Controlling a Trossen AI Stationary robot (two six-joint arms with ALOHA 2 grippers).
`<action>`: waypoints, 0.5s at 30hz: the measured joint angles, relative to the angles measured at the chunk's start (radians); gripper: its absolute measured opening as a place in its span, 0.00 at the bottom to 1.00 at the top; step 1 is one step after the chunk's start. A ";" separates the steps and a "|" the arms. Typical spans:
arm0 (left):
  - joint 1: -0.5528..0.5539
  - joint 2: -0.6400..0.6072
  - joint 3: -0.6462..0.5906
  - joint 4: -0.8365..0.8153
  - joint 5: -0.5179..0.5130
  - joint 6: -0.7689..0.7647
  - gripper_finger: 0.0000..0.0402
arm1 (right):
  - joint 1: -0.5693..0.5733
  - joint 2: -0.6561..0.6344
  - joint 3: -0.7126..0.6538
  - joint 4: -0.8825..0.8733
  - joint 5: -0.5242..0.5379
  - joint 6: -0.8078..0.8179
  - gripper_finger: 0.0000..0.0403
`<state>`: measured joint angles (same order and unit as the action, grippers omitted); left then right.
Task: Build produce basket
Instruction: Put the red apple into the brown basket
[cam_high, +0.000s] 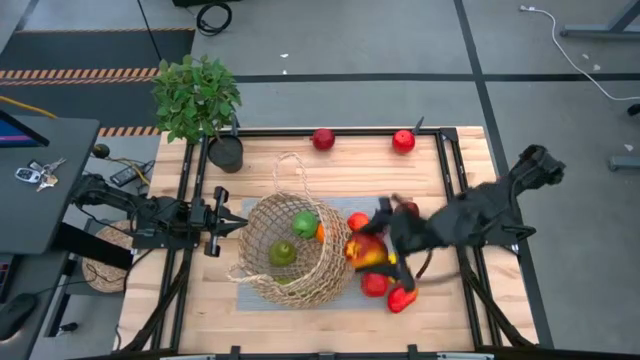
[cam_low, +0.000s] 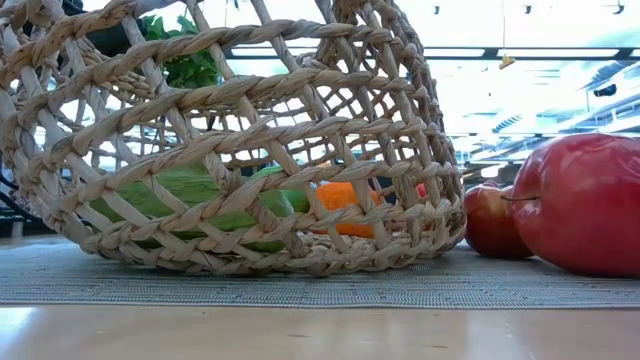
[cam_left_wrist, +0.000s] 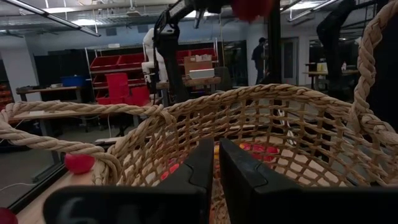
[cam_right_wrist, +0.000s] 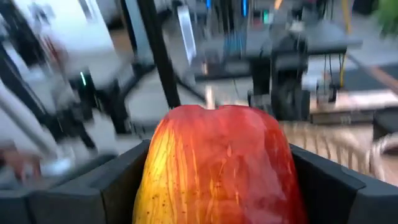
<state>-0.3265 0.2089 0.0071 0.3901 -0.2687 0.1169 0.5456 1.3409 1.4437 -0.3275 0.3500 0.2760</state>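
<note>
Here the basket (cam_high: 285, 252) stands upright on a grey mat (cam_high: 245, 296) in the middle of the wooden surface (cam_high: 330, 170), its mouth facing up. In the high view two green pieces (cam_high: 304, 224) and an orange one (cam_high: 320, 233) sit inside the weave; the low view shows the same green (cam_low: 190, 190) and orange (cam_low: 340, 205) shapes through the strands of the basket (cam_low: 240, 130).

The left gripper (cam_high: 232, 226) is at the basket's left side. Its fingers (cam_left_wrist: 193, 180) are clenched, almost meeting, right at the wicker rim (cam_left_wrist: 261, 99); whether a strand is pinched between them I cannot tell.

The right gripper (cam_high: 372, 250) is just beside the basket's open mouth, and its fingers (cam_right_wrist: 112, 183) are grasping a red and yellow apple (cam_right_wrist: 217, 165), one finger on each side of the fruit. In the high view that apple (cam_high: 364, 250) shows between the basket and the dark arm.

More produce lies near the right gripper: a red piece (cam_high: 357, 221) next to the basket, and two red pieces (cam_high: 375, 285) and (cam_high: 401, 298) lower on the surface. Two red apples (cam_low: 590, 200) fill the right of the low view. Two other red fruits (cam_high: 323, 139) and (cam_high: 403, 141) rest well apart at the far edge of the surface. A potted plant (cam_high: 198, 100) stands at the far left corner.
</note>
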 joint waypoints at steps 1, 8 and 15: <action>0.000 0.000 0.000 0.000 0.000 0.000 0.08 | -0.010 -0.008 0.000 0.035 -0.004 -0.018 0.82; 0.000 0.000 0.000 0.000 0.000 0.000 0.08 | -0.031 0.015 0.000 0.296 0.023 -0.216 0.83; 0.000 0.000 0.000 0.000 0.000 0.000 0.09 | -0.046 0.095 0.000 0.530 0.025 -0.457 0.82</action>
<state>-0.3266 0.2089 0.0072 0.3901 -0.2686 0.1169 0.5000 1.4362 1.4437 0.2023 0.3748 -0.1807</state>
